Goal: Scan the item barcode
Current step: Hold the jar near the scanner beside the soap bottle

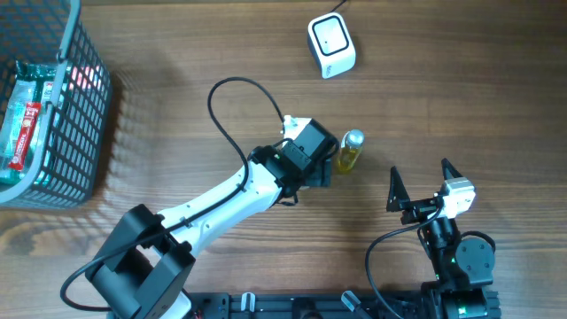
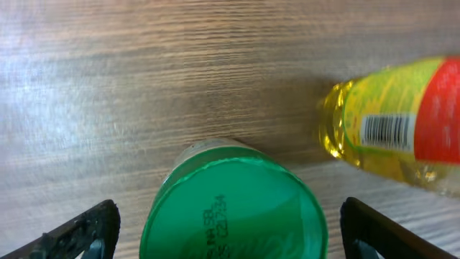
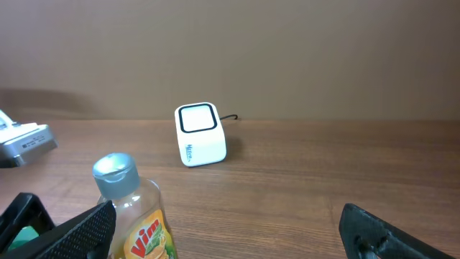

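The left gripper (image 2: 228, 237) is wide open and grips nothing; its jaws straddle the upright can (image 2: 230, 194) mid-table, with the bottle (image 2: 395, 122) just to the right. The right gripper (image 1: 419, 168), also wide open and empty, sits nearer, well apart from the can. The scanner (image 1: 330, 44) lies farther back.
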Robot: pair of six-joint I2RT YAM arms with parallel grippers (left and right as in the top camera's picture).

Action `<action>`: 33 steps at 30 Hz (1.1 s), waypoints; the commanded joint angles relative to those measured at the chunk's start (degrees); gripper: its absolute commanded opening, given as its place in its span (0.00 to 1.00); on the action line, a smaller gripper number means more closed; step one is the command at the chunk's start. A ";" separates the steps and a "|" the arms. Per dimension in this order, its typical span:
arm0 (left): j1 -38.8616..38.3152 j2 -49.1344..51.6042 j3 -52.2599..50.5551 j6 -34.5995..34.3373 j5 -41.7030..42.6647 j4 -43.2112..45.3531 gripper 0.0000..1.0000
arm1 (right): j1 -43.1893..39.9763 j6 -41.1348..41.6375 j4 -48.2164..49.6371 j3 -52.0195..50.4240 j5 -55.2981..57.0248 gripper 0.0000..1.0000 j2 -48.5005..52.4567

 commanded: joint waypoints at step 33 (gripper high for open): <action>0.07 -0.61 0.24 4.13 2.45 0.42 0.50 | -0.28 0.63 0.13 -0.07 0.52 1.00 -0.22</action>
